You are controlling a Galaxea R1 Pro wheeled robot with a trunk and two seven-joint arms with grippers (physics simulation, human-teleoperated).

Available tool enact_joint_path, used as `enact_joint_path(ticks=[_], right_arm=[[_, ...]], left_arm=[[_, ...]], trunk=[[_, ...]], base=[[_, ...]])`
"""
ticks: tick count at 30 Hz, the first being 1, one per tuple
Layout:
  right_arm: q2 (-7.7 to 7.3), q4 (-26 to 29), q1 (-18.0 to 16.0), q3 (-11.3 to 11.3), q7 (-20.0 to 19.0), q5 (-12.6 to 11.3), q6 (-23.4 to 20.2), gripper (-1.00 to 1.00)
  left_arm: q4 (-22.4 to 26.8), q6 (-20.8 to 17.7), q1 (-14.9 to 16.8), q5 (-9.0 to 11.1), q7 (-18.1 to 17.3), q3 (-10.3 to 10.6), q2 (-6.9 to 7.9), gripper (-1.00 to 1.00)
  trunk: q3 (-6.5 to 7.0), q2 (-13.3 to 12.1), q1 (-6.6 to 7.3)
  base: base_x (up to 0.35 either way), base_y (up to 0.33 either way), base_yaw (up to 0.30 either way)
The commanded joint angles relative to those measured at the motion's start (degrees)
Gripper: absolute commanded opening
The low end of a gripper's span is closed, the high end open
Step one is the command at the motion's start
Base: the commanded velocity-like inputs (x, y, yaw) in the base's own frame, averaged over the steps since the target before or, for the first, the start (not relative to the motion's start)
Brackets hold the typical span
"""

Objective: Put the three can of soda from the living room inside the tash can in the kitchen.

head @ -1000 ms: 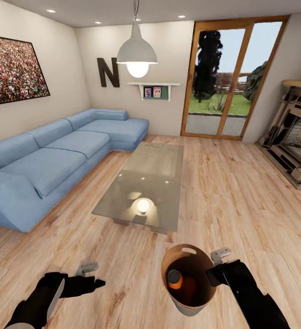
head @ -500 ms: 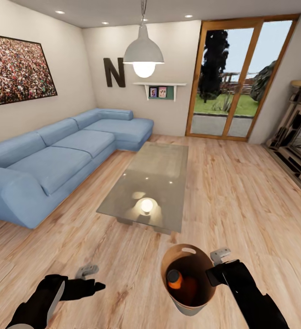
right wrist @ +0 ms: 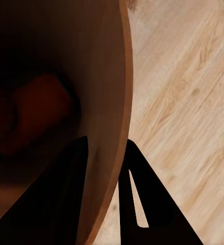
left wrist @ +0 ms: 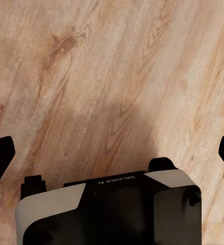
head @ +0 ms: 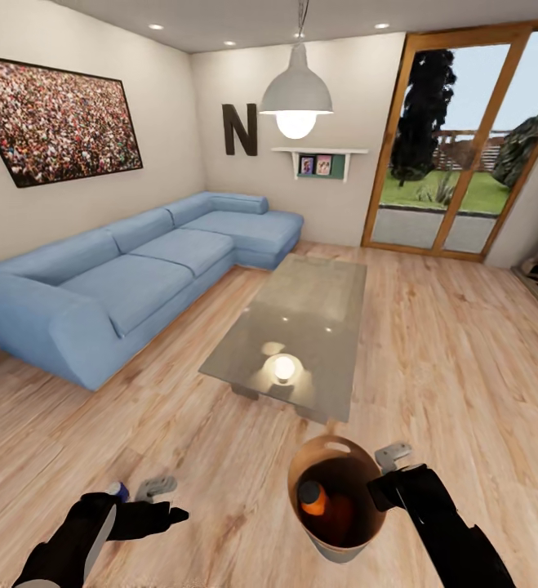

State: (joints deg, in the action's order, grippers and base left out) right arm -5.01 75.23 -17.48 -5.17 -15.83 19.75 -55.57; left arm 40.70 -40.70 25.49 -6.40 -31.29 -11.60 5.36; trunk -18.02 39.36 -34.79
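The soda cans show in two places: a dark blue can (head: 118, 489) peeks out on the wood floor (head: 432, 351) just behind the left arm at the lower left, and an orange can (head: 312, 500) lies inside the trash can (head: 358, 535), low against its copper-brown wall. A third can cannot be made out.

Going left to right across the head view: a large crowd picture (head: 56, 121) hangs on the left wall, and a long blue corner sofa (head: 130, 282) runs below it. The left gripper (head: 167, 500) hovers over bare floor near the blue can, its fingers spread wide apart with nothing between them; the left wrist view (left wrist: 112, 148) shows the two dark fingertips at opposite edges with only planks in the gap. A big letter N (head: 241, 129) and a small shelf (head: 319, 153) sit on the far wall, with a pendant lamp (head: 296, 91) hanging in front. The low glass surface (head: 301, 335) stands mid-room, reflecting the lamp. The trash can is held off the floor near its end. The right gripper (head: 387, 474) pinches the bin's rim, one finger inside and one outside, as the right wrist view (right wrist: 107, 168) shows. Wood-framed glass doors (head: 464, 139) fill the right side
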Motion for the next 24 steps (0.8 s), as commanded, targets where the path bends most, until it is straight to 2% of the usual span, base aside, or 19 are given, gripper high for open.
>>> enact_joint_path(ticks=[1,6,15,24], right_arm=[[0.02,0.01,-0.01,-0.03,-0.05,-0.68,-0.04,-1.00],[0.07,0.01,-0.01,-0.10,0.00,-0.67,0.04,-1.00],[0.09,0.01,-0.01,-0.14,-0.01,-0.67,0.50,-1.00],[0.11,-0.07,-0.01,-0.19,0.04,-0.66,0.55,-1.00]], left_arm=[[0.00,0.01,0.00,-0.01,0.00,0.00,0.00,1.00],[0.00,0.01,0.00,-0.01,0.00,0.00,0.00,1.00],[-0.08,0.01,0.00,0.05,-0.06,0.00,0.00,1.00],[-0.09,0.01,0.00,0.03,-0.03,0.00,0.00,1.00]], trunk=[[0.00,0.00,0.00],[0.00,0.00,0.00],[0.00,0.00,0.00],[0.00,0.00,0.00]], base=[[0.000,0.000,0.247],[0.000,0.000,0.212],[0.000,0.000,0.047],[0.000,0.000,0.249]])
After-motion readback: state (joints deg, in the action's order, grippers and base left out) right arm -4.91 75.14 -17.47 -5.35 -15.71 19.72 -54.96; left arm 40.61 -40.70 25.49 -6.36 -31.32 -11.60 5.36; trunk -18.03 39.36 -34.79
